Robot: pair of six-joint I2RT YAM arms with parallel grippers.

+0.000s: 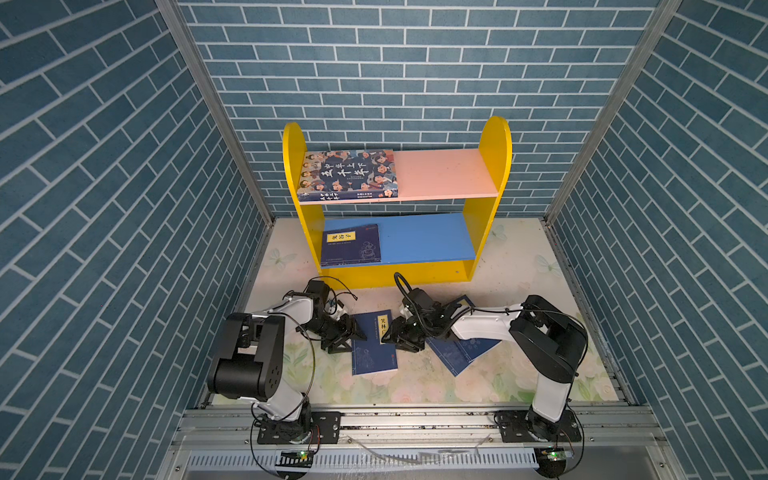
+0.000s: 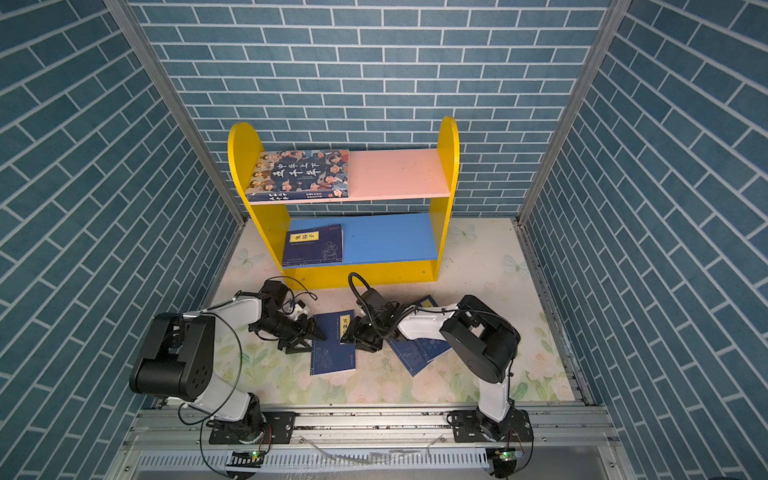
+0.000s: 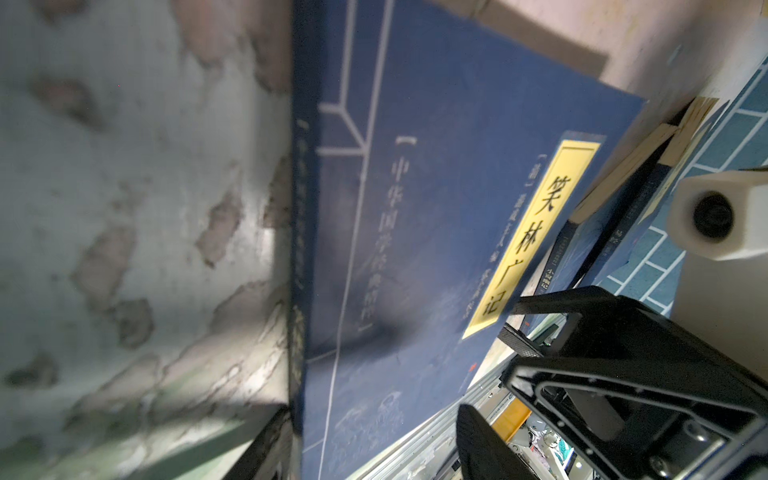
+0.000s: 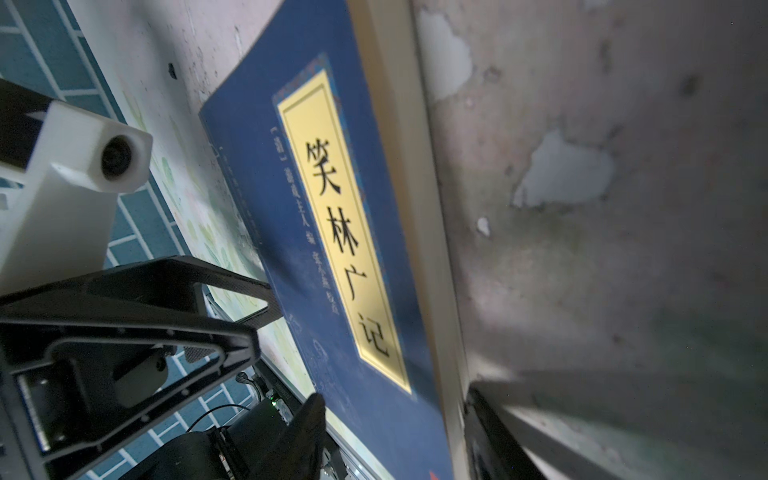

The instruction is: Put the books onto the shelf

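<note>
- Nearest, on the desk (image 1: 415,386), three thin navy books are not yet put away. The middle book (image 1: 372,353) lies flat by itself, and two overlapping books (image 1: 461,353) lie just beside it, partly under the right arm.
- The left gripper (image 1: 355,337) is low at the spine side of the middle book. Its jaws stand apart, one at desk level by the spine and the other above the cover.
- The right gripper (image 1: 388,337) is at the opposite, page-edge side, near the yellow title label (image 4: 345,232). Its jaws also stand apart, one over the cover and one down by the page edge.
- It seems that both grippers prepare to take this book from two sides; no pinch is seen yet.
- Farther back, the shelf (image 1: 494,153) already holds two books. One thin navy book (image 1: 351,245) lies flat on the blue lower board (image 1: 428,237), and the thick book (image 1: 349,172) lies flat on the pink upper board (image 1: 444,172), each at the left end in both top views.
- So the task seems a little less than half done.
</note>
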